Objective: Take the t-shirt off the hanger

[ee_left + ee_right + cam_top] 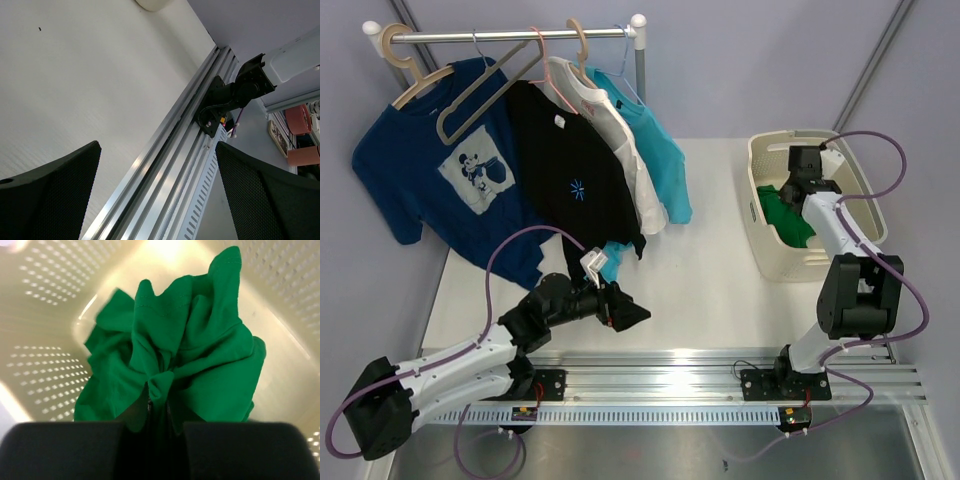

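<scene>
Hanging above a cream laundry basket (790, 268) at the far right of the worktop (700, 280), the right tool (159, 426) pinched a small knot of the bright green t-shirt (190, 365) between its nearly closed fingers. The rest of the shirt drooped in bunched folds into the basket below. The thin grey-beige hanger (472, 93) hung bare on the clothes rail (510, 35) at the far left, among other shirts on other hangers, well apart from the green one. The left tool (157, 192) was spread wide and empty, hovering near the middle of the worktop's near edge. The shirt appeared free of its hanger, so only the drop seemed left to do. The grip took in very little cloth, so the shirt might slip out early, or the fabric might cling to the fingers when they opened. A sleeve might also catch on the basket rim and spill over the side.
</scene>
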Robot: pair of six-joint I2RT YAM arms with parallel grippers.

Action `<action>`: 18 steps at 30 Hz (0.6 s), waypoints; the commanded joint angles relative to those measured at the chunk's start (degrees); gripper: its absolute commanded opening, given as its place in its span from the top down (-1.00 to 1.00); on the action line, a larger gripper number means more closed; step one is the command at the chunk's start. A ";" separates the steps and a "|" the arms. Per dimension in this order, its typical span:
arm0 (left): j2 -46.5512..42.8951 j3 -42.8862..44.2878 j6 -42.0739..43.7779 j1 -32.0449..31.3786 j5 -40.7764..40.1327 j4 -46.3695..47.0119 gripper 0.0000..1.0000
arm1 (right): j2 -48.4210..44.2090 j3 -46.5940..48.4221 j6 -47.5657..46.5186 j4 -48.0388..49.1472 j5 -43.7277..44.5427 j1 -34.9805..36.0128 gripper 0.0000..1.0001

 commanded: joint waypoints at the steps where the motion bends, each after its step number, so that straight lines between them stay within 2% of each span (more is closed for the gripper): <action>1: -0.95 0.19 1.50 -0.33 -1.12 2.01 -0.98 | 0.81 -0.78 7.27 1.73 -5.49 -4.35 0.58; 5: -1.83 0.19 2.20 -0.25 -2.17 0.34 -0.98 | 3.96 -2.19 10.09 1.72 -13.31 -8.40 0.47; 10: -3.85 0.19 2.82 -0.25 -3.66 -1.33 -0.98 | 7.48 -1.05 8.69 0.50 -12.20 -8.93 0.31; 11: -4.20 0.10 2.90 -0.25 -4.02 -2.03 -0.98 | 8.10 -1.05 8.42 0.32 -11.75 -8.93 0.07; 13: -5.52 0.19 3.26 -0.25 -5.59 -3.00 -0.98 | 8.19 -0.44 7.37 -0.21 -12.19 -9.28 -0.18; 14: -5.96 0.19 3.61 -0.25 -6.21 -4.05 -0.98 | 7.76 0.17 7.02 -1.17 -12.54 -9.72 -0.44; 17: -7.02 -0.16 3.70 -0.25 -7.27 -4.32 -0.98 | 3.12 2.29 5.70 -4.69 -11.58 -9.81 -0.74; 18: -7.10 -0.16 3.78 -0.25 -7.44 -4.41 -0.98 | 1.35 2.38 6.22 -6.35 -11.14 -9.81 -0.98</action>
